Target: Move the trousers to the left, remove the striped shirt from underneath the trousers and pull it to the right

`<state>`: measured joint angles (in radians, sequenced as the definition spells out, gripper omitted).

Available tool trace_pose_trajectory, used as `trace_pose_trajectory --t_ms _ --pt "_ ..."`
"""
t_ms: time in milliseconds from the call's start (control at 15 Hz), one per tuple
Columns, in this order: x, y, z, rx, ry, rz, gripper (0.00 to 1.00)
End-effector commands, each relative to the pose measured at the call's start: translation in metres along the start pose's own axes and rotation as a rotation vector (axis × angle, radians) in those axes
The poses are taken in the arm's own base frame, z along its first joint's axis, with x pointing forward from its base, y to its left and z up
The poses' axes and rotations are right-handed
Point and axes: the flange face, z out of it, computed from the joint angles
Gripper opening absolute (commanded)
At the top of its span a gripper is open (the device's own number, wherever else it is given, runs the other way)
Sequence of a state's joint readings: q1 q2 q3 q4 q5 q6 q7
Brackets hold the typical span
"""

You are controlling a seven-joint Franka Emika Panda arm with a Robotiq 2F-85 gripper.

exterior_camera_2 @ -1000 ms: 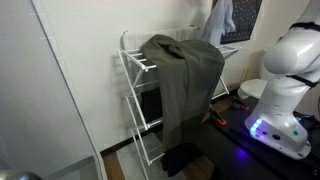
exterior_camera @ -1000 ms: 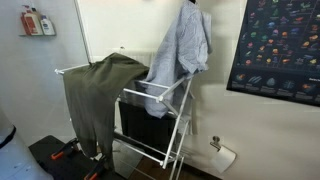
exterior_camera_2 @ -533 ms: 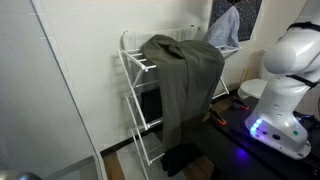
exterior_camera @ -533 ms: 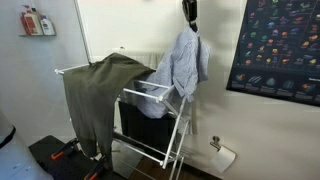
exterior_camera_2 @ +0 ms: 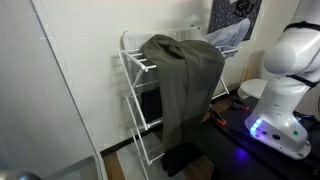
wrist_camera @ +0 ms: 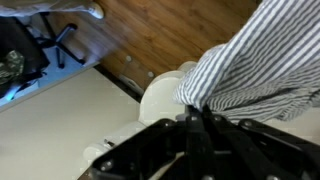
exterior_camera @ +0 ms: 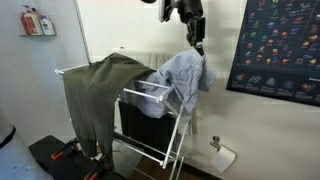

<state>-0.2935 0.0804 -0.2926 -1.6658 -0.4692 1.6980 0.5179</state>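
Note:
The olive-green trousers point(exterior_camera: 98, 95) hang over the near end of a white drying rack point(exterior_camera: 150, 100) and also show in an exterior view point(exterior_camera_2: 185, 80). The striped shirt point(exterior_camera: 183, 75) is pale blue-grey and hangs over the rack's far end; it also shows in an exterior view point(exterior_camera_2: 228, 38) and fills the upper right of the wrist view point(wrist_camera: 255, 60). My gripper point(exterior_camera: 198, 44) is at the shirt's top, shut on a bunch of its fabric point(wrist_camera: 195, 108).
A dark poster point(exterior_camera: 280, 45) hangs on the wall behind the shirt. The robot's white base point(exterior_camera_2: 285, 85) stands beside the rack. A dark mat point(exterior_camera: 60, 160) lies on the floor under the trousers. A wooden floor and a chair point(wrist_camera: 50, 45) show below.
My gripper has come down with the shirt. The shirt hung high above the rack a second ago; now its body rests lower, draped over the rack's far end. The trousers have not moved.

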Motion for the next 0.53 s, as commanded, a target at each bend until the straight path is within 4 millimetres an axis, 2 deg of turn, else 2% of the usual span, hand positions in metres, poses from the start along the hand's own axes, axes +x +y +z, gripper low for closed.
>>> trace_pose_trajectory --t_ms 0,67,133,200,467 --pt "0.006 0.006 0.022 -0.206 0.01 -0.012 0.04" --pt "0.009 0.006 0.026 -0.267 0.021 -0.02 0.29" --pt "0.011 0.006 0.027 -0.287 0.04 -0.016 0.3" --pt "0.014 0.005 0.027 -0.285 0.059 -0.007 0.35" --pt "0.013 -0.001 0.0 -0.113 0.146 0.071 0.66"
